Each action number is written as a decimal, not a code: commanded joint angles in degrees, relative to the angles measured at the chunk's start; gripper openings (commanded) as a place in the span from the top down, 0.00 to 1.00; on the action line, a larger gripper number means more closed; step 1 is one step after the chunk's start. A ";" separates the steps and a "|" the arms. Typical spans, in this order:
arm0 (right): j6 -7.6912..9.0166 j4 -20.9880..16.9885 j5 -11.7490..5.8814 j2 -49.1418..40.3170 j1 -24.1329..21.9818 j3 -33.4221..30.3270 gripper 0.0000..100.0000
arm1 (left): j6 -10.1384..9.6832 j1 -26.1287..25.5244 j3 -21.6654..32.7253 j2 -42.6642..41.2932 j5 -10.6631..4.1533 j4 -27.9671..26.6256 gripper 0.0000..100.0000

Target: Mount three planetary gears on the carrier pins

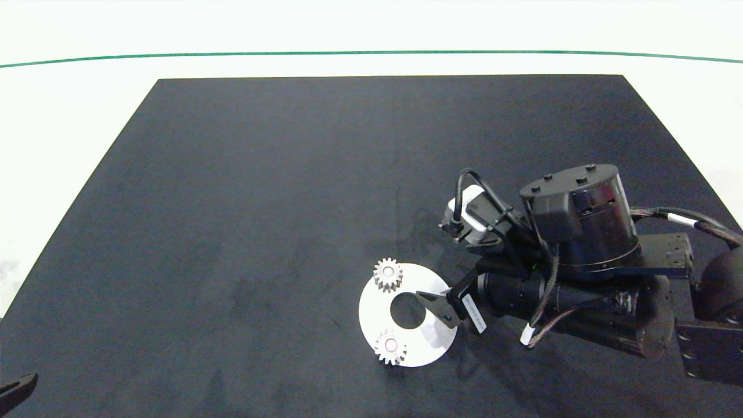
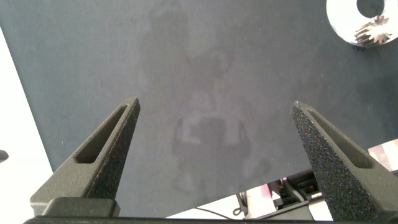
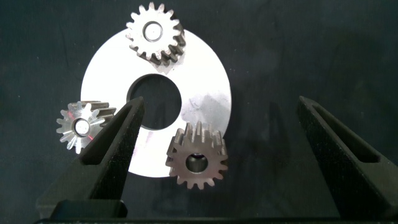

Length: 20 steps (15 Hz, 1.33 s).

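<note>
- Right arm [image 1: 580,278]: black, built of round drum-like housings with screw heads on top.
- A white camera block [image 1: 467,217] sits on its wrist, with black cables looping over it.
- A white label [image 1: 471,310] marks the gripper base.
- Fingers [image 2: 102,146]: dark grey, grainy, wedge-shaped, each with a slot.
</note>
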<state>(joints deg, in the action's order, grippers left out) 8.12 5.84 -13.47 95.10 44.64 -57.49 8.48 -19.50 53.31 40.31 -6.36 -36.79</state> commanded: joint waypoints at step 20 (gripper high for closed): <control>1.29 -3.64 -3.67 -7.47 -5.18 5.81 0.00 | 0.13 -0.09 0.22 0.29 -0.05 -0.21 0.00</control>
<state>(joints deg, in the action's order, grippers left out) 9.36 2.15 -17.01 86.58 39.24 -51.52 8.57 -19.59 53.53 40.51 -6.36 -36.82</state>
